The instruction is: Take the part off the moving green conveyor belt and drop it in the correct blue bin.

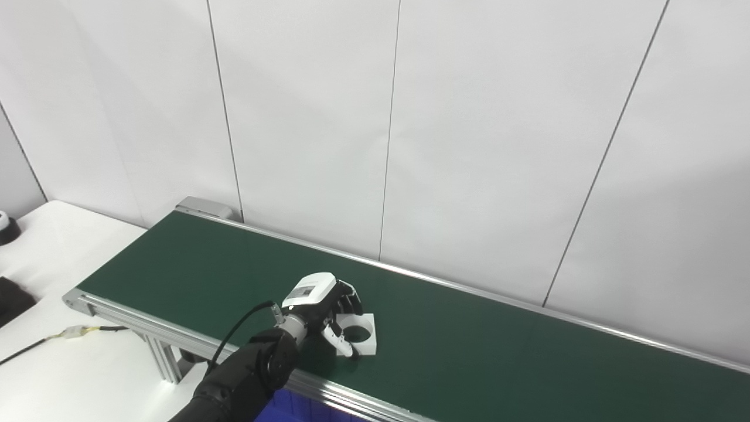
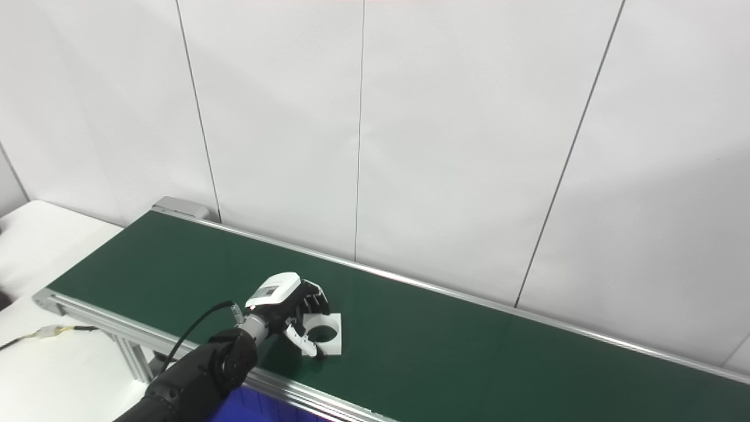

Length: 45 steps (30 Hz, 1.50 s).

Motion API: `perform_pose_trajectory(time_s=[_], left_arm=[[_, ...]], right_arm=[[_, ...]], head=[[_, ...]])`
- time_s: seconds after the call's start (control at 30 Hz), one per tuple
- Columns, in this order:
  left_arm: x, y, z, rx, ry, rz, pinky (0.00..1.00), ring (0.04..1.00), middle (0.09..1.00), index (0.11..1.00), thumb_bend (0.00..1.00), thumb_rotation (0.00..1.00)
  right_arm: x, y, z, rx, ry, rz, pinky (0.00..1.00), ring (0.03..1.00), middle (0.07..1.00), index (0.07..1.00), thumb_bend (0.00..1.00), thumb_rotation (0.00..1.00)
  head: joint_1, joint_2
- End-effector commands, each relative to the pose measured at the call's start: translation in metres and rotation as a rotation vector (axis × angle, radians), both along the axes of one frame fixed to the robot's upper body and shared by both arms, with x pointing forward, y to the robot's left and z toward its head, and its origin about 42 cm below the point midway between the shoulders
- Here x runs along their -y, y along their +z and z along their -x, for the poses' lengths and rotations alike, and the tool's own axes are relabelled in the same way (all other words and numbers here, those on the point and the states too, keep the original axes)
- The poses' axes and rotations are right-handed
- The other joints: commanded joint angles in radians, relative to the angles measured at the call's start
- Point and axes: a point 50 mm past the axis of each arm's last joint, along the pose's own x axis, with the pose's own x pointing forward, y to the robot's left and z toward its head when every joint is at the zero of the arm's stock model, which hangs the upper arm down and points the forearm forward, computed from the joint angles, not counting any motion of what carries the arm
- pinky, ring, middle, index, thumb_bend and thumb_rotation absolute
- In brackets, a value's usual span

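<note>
The part (image 1: 362,335) is a white square plate with a round hole, lying flat on the green conveyor belt (image 1: 469,346) near its front edge. My left hand (image 1: 328,308) comes in from the bottom left on a black arm and sits over the part's left side. Its fingers (image 1: 350,299) curl over the far edge and the thumb (image 1: 341,341) presses along the near left edge, so the hand is closed on the part. A blue bin (image 1: 293,407) shows just below the belt's front rail, mostly hidden by my arm. The right hand is out of view.
The belt's aluminium rail (image 1: 363,404) runs along the front, with a leg frame (image 1: 161,357) at the left end. A white table (image 1: 64,375) lies to the left with a cable and connector (image 1: 76,333) and a dark object (image 1: 12,299). A white panel wall stands behind.
</note>
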Motion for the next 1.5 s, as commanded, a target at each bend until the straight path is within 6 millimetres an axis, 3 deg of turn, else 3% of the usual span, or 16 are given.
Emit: perform_pose_trajectory(time_s=[0.0,0.17,0.2,0.27,0.5,0.63,0.8,1.0,1.27,1.47], left_arm=[[-0.008,0.015,-0.010,0.009,0.018,-0.030,0.41,0.491,0.450,0.508,0.52,0.00],[-0.014,0.021,-0.008,0.042,0.012,-0.017,0.42,0.499,0.454,0.507,0.52,0.00],[-0.015,0.022,-0.007,0.058,0.006,-0.015,0.41,0.439,0.468,0.521,0.50,0.00],[-0.017,0.028,-0.005,0.087,0.004,-0.007,0.41,0.405,0.484,0.529,0.50,0.00],[-0.023,0.053,0.011,0.222,-0.030,0.056,0.42,0.405,0.488,0.529,0.50,0.00],[-0.020,0.061,0.022,0.283,-0.056,0.089,0.38,0.391,0.468,0.541,0.50,0.00],[-0.014,0.067,0.035,0.318,-0.094,0.162,0.41,0.403,0.466,0.539,0.50,0.00],[-0.002,0.070,0.053,0.350,-0.117,0.227,0.40,0.411,0.486,0.525,0.50,0.00],[0.011,0.073,0.076,0.363,-0.161,0.309,0.42,0.427,0.488,0.516,0.50,0.00],[0.017,0.072,0.089,0.343,-0.221,0.339,0.43,0.434,0.500,0.503,0.50,0.00]], right_arm=[[0.002,0.008,-0.005,0.049,-0.008,-0.009,0.75,0.822,0.848,0.852,1.00,0.18],[0.000,0.008,-0.007,0.051,-0.003,-0.013,0.76,0.835,0.851,0.855,1.00,0.18],[0.000,0.008,-0.007,0.052,-0.002,-0.009,0.76,0.835,0.851,0.855,1.00,0.19],[0.000,0.008,-0.008,0.053,-0.002,-0.008,0.76,0.834,0.850,0.852,1.00,0.19],[0.000,0.008,-0.008,0.055,-0.006,-0.009,0.75,0.827,0.843,0.848,1.00,0.19],[-0.001,0.008,-0.009,0.053,-0.005,-0.008,0.75,0.826,0.843,0.851,1.00,0.19],[0.000,0.009,-0.008,0.054,-0.007,-0.006,0.75,0.820,0.845,0.852,1.00,0.22],[-0.001,0.015,-0.004,0.049,-0.017,0.009,0.75,0.819,0.844,0.844,1.00,0.21],[-0.004,0.026,0.000,0.040,-0.031,0.012,0.76,0.813,0.832,0.833,1.00,0.22],[-0.011,0.033,0.004,0.045,-0.030,0.019,0.77,0.816,0.833,0.839,1.00,0.18]], head=[[0.000,0.001],[-0.006,0.002],[-0.008,0.003],[-0.009,0.003],[-0.015,0.008],[-0.025,0.015],[-0.044,0.027],[-0.083,0.059],[-0.213,0.150],[-0.297,0.191]])
